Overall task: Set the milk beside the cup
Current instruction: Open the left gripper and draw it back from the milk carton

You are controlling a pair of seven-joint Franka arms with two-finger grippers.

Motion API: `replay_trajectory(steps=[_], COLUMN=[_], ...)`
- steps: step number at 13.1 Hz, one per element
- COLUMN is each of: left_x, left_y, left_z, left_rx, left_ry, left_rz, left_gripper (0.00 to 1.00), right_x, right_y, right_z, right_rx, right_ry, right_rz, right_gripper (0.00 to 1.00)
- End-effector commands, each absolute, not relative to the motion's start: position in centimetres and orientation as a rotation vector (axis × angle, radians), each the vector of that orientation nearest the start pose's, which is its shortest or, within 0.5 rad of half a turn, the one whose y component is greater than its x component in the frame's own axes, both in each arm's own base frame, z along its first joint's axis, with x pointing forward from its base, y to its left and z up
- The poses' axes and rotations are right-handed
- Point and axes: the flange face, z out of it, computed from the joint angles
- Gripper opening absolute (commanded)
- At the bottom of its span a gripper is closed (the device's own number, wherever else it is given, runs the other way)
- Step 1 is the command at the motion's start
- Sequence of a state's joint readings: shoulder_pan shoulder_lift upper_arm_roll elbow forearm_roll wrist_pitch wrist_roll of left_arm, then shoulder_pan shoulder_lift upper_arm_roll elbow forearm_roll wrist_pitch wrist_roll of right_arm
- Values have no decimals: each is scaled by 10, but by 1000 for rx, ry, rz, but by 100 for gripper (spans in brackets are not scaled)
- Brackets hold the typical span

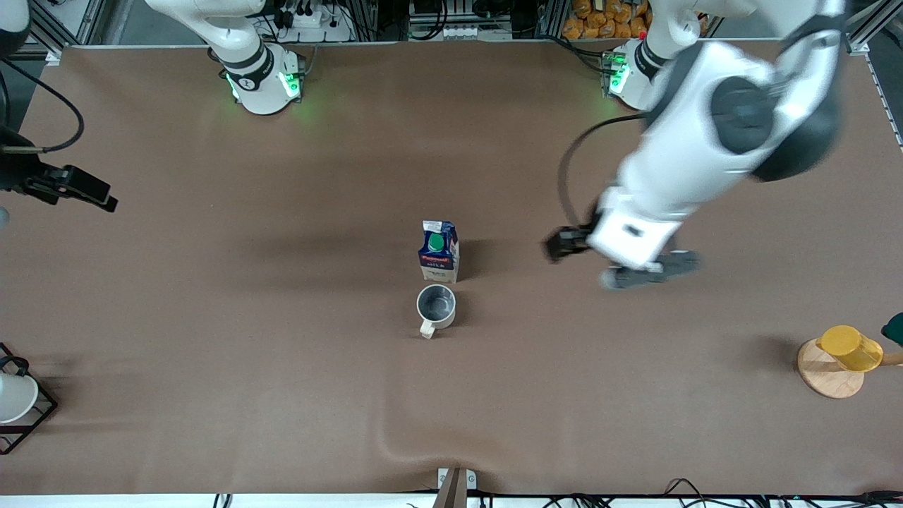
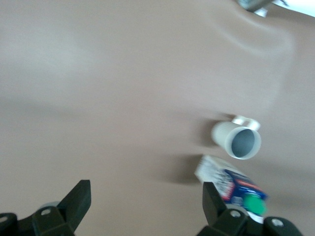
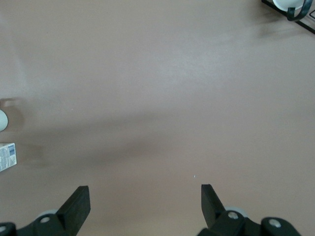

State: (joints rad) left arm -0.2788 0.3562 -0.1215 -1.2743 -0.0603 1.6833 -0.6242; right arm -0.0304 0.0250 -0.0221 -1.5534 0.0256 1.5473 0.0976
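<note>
The milk [image 1: 438, 251], a dark blue carton with a green cap, stands upright on the brown table. The cup [image 1: 436, 306], a pale grey mug, stands right beside it, nearer to the front camera, a small gap between them. My left gripper [image 1: 611, 259] is open and empty over bare table, toward the left arm's end from the milk. Its wrist view shows the milk [image 2: 235, 186] and the cup [image 2: 238, 140] past its gripper [image 2: 146, 204]. My right gripper [image 1: 88, 190] waits open and empty at the right arm's end; its wrist view [image 3: 146, 204] shows the milk [image 3: 7, 156] at the edge.
A yellow cup [image 1: 850, 348] lies on a wooden disc [image 1: 822, 377] at the left arm's end. A white object in a black wire frame [image 1: 17, 398] stands at the right arm's end, also in the right wrist view [image 3: 290, 6]. The cloth has a wrinkle [image 1: 405, 444] near the front edge.
</note>
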Motion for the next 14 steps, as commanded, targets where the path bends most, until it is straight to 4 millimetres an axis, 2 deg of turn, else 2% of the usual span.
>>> replay_trajectory(steps=[1, 4, 7, 12, 14], left_x=[600, 574, 556, 559, 561], left_y=[-197, -125, -90, -82, -81], left_z=[588, 605, 601, 603, 614], left_rx=[-3104, -3081, -3068, -3056, -3061], left_ry=[-298, -273, -310, -178, -189], left_rz=[-29, -29, -40, -43, -74], left_gripper=[100, 100, 100, 100, 100], right_x=[554, 554, 553, 552, 552], right_y=[-29, -30, -32, -39, -40], right_z=[630, 631, 631, 633, 633], right_rx=[-3107, -3109, -3108, -3110, -3109], right_ry=[146, 125, 132, 99, 96], right_rz=[45, 37, 37, 27, 26], right_gripper=[100, 100, 100, 100, 100])
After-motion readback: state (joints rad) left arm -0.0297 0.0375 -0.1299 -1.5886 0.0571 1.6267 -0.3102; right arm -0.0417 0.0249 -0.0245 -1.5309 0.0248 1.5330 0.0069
